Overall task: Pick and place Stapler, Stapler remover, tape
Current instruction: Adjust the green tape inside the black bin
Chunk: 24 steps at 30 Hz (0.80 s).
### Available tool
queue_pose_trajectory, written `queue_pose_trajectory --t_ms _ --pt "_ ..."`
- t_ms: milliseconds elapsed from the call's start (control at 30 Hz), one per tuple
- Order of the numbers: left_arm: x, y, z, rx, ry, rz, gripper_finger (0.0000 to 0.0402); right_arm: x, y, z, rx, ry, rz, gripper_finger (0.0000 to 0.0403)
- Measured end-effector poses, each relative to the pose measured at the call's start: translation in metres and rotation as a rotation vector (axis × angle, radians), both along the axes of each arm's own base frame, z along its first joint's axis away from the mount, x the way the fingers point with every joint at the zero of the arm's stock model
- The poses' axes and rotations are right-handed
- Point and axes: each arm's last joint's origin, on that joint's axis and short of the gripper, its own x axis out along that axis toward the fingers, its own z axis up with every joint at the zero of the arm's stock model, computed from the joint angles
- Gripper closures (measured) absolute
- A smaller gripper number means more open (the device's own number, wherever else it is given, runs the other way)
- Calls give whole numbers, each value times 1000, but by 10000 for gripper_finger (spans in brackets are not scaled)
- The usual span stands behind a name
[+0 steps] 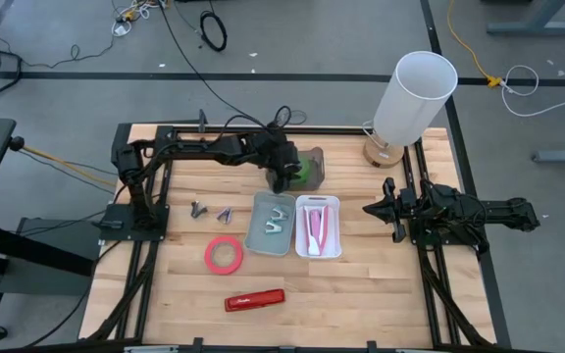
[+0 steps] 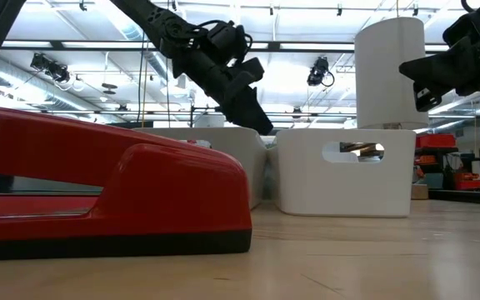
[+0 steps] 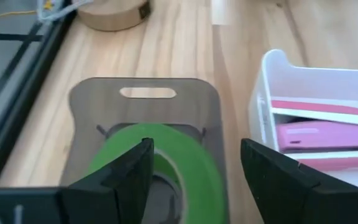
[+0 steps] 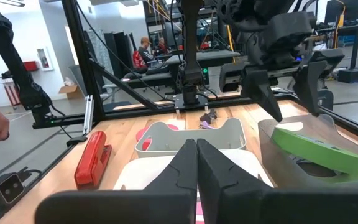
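The left end effector [image 3: 191,171] hangs with its jaws spread, released over the green tape roll [image 3: 166,155], which lies in the grey tray [image 3: 148,102] at the back of the surface. That roll looks light and stiff; pinching across its rim should hold. The right end effector [image 1: 385,209] waits clenched. No writing is readable

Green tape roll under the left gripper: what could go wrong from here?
1. The green tape roll sits tilted in the dark grey tray, leaning on its wall; it may tip or roll out.
2. The left gripper has one open finger above the roll and the other past its edge, so lowering could snag it.
3. The white bin stands close beside; a sideways swing might clip it.
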Motion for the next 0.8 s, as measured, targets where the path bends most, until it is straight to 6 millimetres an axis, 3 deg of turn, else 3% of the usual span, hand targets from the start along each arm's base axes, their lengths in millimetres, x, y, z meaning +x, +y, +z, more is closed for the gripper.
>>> queue_pose_trajectory --t_ms 500,800 --pt "-11 19 -8 -228 31 72 136 0 0 0 0 0 3 399" --pt "-5 21 -31 -313 70 47 133 0 0 0 0 0 3 399"
